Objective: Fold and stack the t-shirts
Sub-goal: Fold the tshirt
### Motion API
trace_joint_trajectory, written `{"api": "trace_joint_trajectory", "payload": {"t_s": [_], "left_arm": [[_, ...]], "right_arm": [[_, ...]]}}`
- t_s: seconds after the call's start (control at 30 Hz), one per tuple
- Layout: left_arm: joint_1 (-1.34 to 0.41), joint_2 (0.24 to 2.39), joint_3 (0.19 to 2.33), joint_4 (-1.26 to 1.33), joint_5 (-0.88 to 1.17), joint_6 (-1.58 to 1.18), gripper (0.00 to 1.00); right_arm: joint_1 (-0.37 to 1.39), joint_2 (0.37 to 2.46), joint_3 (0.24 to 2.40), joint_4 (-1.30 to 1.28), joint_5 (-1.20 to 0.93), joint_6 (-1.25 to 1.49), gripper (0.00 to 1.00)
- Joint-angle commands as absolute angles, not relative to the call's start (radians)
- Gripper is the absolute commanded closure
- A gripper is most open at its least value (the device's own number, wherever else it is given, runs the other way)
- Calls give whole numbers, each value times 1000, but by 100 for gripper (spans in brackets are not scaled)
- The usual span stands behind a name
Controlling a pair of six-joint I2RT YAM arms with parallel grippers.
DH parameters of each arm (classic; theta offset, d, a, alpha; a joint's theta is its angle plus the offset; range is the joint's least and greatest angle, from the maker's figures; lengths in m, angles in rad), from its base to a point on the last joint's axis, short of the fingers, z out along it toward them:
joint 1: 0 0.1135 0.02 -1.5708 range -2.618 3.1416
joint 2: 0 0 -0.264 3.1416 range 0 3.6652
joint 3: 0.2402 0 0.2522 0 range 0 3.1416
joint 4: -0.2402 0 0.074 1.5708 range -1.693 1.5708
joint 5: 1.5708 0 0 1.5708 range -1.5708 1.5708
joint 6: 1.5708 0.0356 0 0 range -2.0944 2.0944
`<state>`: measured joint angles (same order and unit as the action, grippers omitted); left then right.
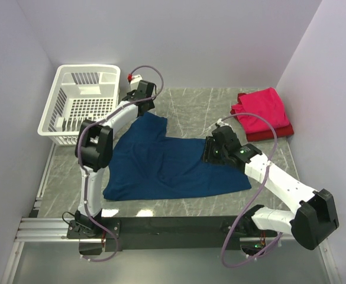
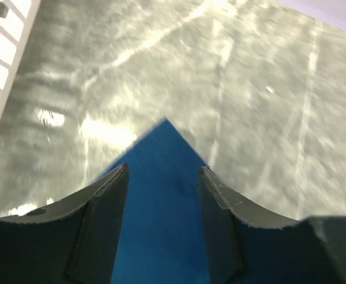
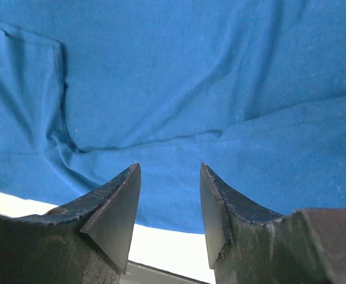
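Two red shirts (image 1: 261,112) are seen already folded and stacked in the upper right of the top view. The pinker one is laid on the darker one, whose edge shows beneath it. One blue shirt (image 1: 173,168) is not yet folded up. It is spread, rumpled, across the middle of the table (image 1: 202,106), close to the stack. Its outline is uneven, with one corner drawn out toward the upper middle of the frame. Whether a first fold has been made cannot be told, and no print is seen on the side facing up. A white basket (image 1: 81,103) is set in the upper left, beside the left arm.

That far corner is where the left gripper (image 2: 163,168) is held. In the left wrist view its jaws are spread, and the blue point of cloth is seen lying on the table between and below them, with no pinch shown. The right gripper (image 3: 170,164) is placed over the right half of the blue shirt. Its jaws are likewise spread over the cloth, and nothing is clamped.

By this showing the task is judged well along but not finished. The blue shirt has yet to be gripped, folded down to the size of the others and set on the red stack.
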<state>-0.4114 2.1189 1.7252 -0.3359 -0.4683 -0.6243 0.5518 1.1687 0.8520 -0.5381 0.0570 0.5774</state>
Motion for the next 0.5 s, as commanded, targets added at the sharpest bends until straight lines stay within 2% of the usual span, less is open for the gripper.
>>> {"api": "trace_joint_trajectory", "payload": {"t_s": [0.0,0.47], "left_arm": [[-385,2208,1854,-388,-469,-587,44],[-359,2379,1948,-371,-425,-584,44]], "right_arm": [[543,1124,839,-479,23,560,48],[540,1060,828,-474,3,561,48]]}}
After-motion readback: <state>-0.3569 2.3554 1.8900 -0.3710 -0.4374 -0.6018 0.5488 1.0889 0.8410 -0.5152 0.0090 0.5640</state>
